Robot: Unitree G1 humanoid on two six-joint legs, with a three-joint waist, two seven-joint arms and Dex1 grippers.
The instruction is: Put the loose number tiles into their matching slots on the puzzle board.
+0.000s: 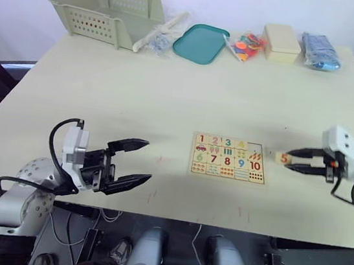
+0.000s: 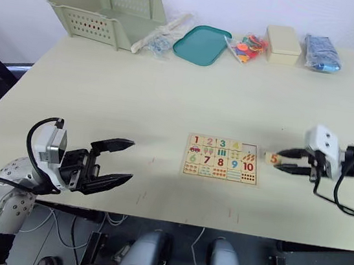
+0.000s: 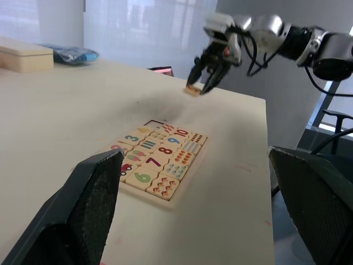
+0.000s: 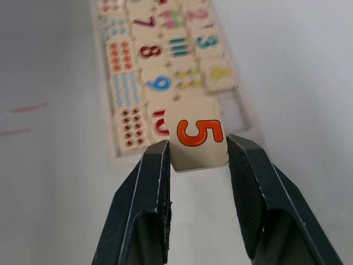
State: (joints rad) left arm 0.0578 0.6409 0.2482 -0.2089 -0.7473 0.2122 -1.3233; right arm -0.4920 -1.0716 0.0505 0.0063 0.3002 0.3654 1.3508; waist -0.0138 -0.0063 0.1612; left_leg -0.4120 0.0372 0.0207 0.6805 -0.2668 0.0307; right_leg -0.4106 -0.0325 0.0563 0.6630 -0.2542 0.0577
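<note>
Gripping 5 tile [image 4: 198, 141], right pincer [image 1: 289, 159] is hanging near desk's [image 1: 168, 99] right edge, just beside puzzle board [image 1: 229, 158]. Left pincer [image 1: 139, 161] is gaping, released, near front-left corner.

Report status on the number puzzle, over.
Right gripper shut on the 5 tile, just right of the puzzle board. Left gripper open, empty. Tiles 1 to 4 seated; last slot open, path clear.

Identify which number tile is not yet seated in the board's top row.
The 5 tile, clamped in the right gripper just off the puzzle board's right edge; tiles 1 to 4 already sit in their slots.
</note>
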